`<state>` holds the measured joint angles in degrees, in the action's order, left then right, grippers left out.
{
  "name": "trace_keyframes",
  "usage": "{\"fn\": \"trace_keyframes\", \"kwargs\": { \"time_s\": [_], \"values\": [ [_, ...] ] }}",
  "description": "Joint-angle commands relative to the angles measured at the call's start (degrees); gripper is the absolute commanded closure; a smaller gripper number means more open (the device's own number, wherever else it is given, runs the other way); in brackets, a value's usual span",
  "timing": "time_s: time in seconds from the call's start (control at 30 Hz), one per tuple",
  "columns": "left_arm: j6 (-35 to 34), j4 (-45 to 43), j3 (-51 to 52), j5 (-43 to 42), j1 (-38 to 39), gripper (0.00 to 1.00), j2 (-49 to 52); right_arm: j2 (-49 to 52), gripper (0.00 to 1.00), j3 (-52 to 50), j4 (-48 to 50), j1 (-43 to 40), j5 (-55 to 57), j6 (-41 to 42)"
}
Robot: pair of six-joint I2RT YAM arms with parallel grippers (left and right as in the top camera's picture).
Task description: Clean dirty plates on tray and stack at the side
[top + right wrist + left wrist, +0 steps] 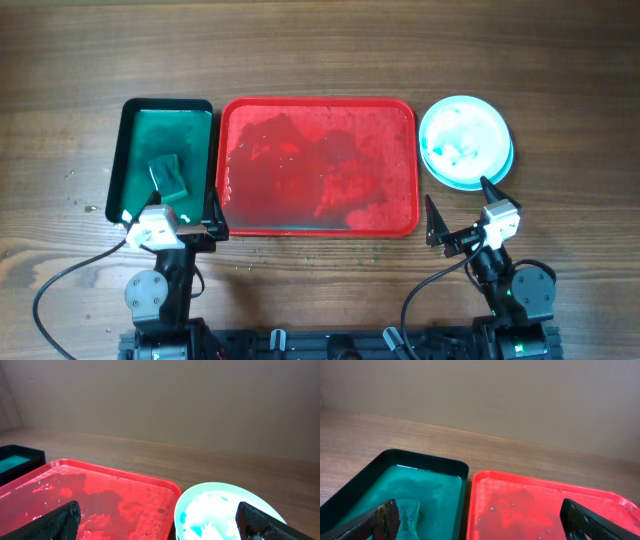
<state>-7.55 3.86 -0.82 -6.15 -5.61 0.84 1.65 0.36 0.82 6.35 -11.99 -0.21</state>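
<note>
The round shallow plates (465, 142), white over pale aqua, lie stacked on the bench (570, 60) right of the large red plastic tray (318, 101). Both arms' jaws stand apart, empty. The top plate shows teal smears; being wet, it may slip if regrasped.

In the overhead view, the stack of plates (465, 142) showed a white top plate over an aqua rim; the number beneath could not be determined. In the left wrist view, the sponge (409, 510) was cut off by the bottom edge and partly hidden behind the left finger (380, 522). The bottom edge of the right wrist view cut off the red tray (125, 476).
</note>
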Motion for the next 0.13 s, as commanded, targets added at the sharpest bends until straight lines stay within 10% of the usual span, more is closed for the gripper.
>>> {"fn": "trace_keyframes", "kwargs": {
  "time_s": [0.0,0.1],
  "values": [
    [0.72,-0.09,0.48,-1.09,0.31,0.0,-0.46,-0.31,0.0,-0.04,0.17,0.17,-0.9,0.57],
    [0.72,-0.09,0.48,-1.09,0.31,0.0,-0.46,-0.31,0.0,-0.04,0.17,0.17,-0.9,0.57]
  ]
}}
